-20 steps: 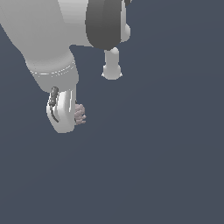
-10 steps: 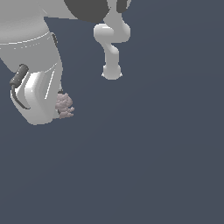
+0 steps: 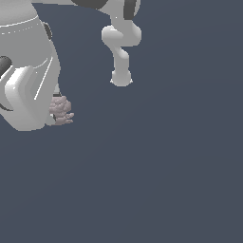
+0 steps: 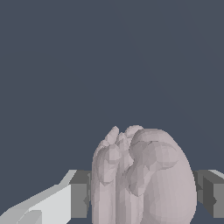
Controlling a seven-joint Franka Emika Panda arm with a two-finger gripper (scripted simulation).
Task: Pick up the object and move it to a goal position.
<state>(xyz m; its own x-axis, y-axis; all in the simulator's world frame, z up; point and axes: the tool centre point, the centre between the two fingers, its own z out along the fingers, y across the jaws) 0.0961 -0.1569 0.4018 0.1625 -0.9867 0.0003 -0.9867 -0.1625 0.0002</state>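
The claw [image 4: 142, 197] pinches the lumpy pink blob [image 4: 144, 179] between its two grey fingers [image 4: 80, 194], near the exterior view's left edge. Its bumpy, rounded surface probably offers poor contact, so a quick swing toward the goal could let it slip out.

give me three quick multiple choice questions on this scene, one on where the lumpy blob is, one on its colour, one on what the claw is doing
1. Where is the lumpy blob?
A. between the claw's fingers
B. beside the arm's base
C. far from the arm

2. What colour is the blob?
A. bright green
B. pinkish-grey
C. black

3. What state is the claw in?
A. wide open, empty
B. out of view
C. shut on the blob

Answers:
1 A, the wrist view shows grey fingers on either side of the blob.
2 B, both views show a pale pinkish-grey.
3 C, the pads press against its sides.
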